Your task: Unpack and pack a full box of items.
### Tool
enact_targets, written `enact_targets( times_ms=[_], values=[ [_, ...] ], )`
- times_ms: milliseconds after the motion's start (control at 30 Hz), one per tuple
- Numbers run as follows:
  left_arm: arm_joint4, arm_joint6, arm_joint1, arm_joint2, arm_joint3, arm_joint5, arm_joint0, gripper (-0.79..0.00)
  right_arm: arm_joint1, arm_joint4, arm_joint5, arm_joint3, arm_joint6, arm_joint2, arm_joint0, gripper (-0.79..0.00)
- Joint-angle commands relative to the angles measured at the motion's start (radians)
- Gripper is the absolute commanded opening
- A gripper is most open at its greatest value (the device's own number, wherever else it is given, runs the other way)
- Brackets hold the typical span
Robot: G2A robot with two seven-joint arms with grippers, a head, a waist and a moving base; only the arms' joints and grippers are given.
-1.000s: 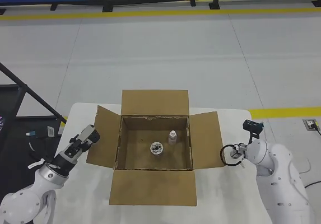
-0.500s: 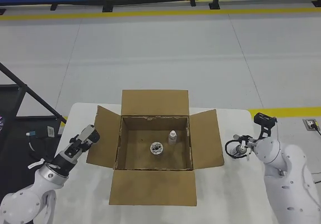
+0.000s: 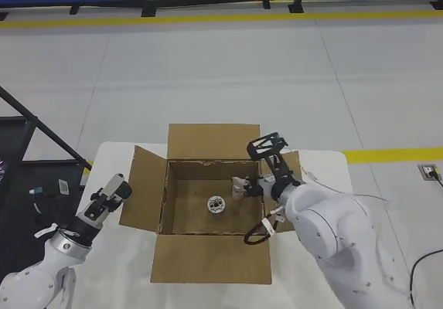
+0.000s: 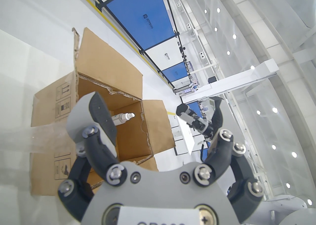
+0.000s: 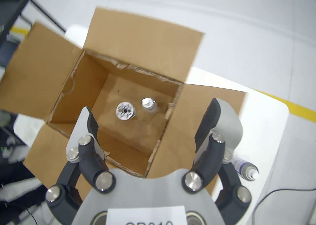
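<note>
Both gape empty: right gripper (image 5: 151, 112) above the box (image 3: 213, 141) at its right rim (left gripper (image 4: 158, 110) beside the left flap).

— What's holding everything?
— A white table with rounded corners (image 3: 132, 263).
— And on it?
— A brown cardboard box (image 3: 213, 266), flaps spread open, and a small white bottle (image 5: 243, 168) standing upright near one flap.

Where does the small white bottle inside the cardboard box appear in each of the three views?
Top view: the bottle stands inside the box, near its far wall, beside a round white item.
Left wrist view: the bottle is seen through the box's open top, near an inner corner.
Right wrist view: the bottle is beside the round white item.
Shared landmark: the box's torn rim.
</note>
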Motion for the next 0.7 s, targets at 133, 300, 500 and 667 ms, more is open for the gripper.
enact_targets(
  times_ms=[133,300,500,667],
  values=[
    [0.000,-0.001,0.000,0.000,0.000,0.000,-0.001,0.000,-0.076,0.013,0.067,0.378,0.095,-0.244,0.230,0.000],
    [0.000,-0.001,0.000,0.000,0.000,0.000,-0.001,0.000,-0.121,0.120,0.049,0.585,0.042,-0.286,0.303,0.000],
    [0.000,-0.001,0.000,0.000,0.000,0.000,-0.001,0.000,-0.158,0.184,0.056,0.805,-0.028,-0.297,0.360,0.000],
    [0.000,-0.001,0.000,0.000,0.000,0.000,-0.001,0.000,-0.179,0.234,0.016,0.909,-0.081,-0.298,0.380,-0.277]
  ],
)
